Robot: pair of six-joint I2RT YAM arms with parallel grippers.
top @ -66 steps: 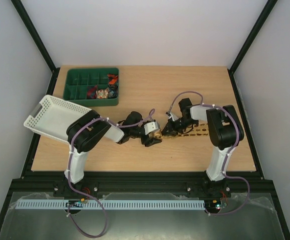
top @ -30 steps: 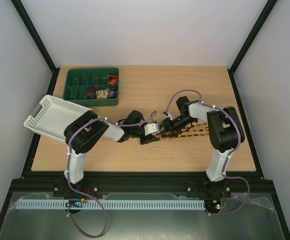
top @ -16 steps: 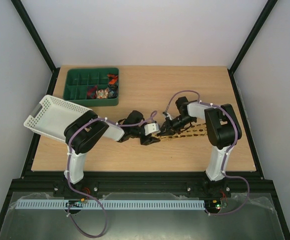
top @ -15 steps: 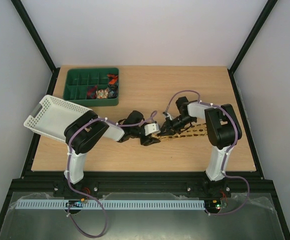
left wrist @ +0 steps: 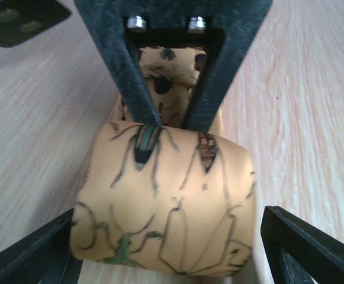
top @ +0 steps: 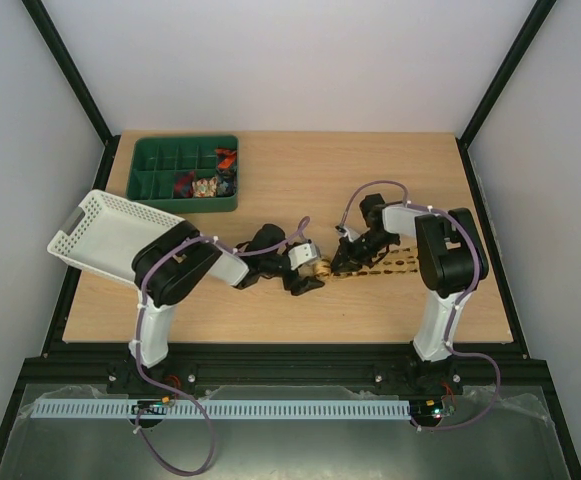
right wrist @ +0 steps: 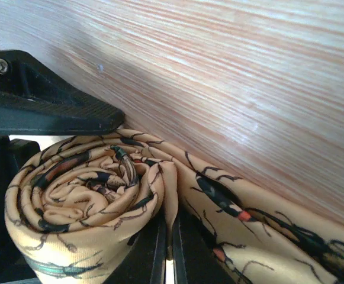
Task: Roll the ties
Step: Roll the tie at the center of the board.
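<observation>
The tan-gold tie with dark insect marks lies mid-table, its left end rolled into a coil (top: 322, 268) and its flat strip (top: 392, 264) running right. In the left wrist view the coil (left wrist: 166, 195) sits between the spread fingers of my left gripper (left wrist: 172, 248), which straddles it. My left gripper (top: 306, 276) is just left of the coil. My right gripper (top: 348, 260) is at the coil's right side. In the right wrist view the right gripper (right wrist: 170, 248) is nearly closed, pinching a fold of the tie beside the coil (right wrist: 83, 201).
A green compartment tray (top: 160, 190) holding a few rolled ties stands at the back left. A white slotted basket (top: 110, 235) is tilted at the left edge, by the left arm's elbow. Bare wood lies behind and in front of the tie.
My right gripper has drawn back a little to the right from the left gripper. The coil now shows between the two grippers. The left gripper has barely shifted.
</observation>
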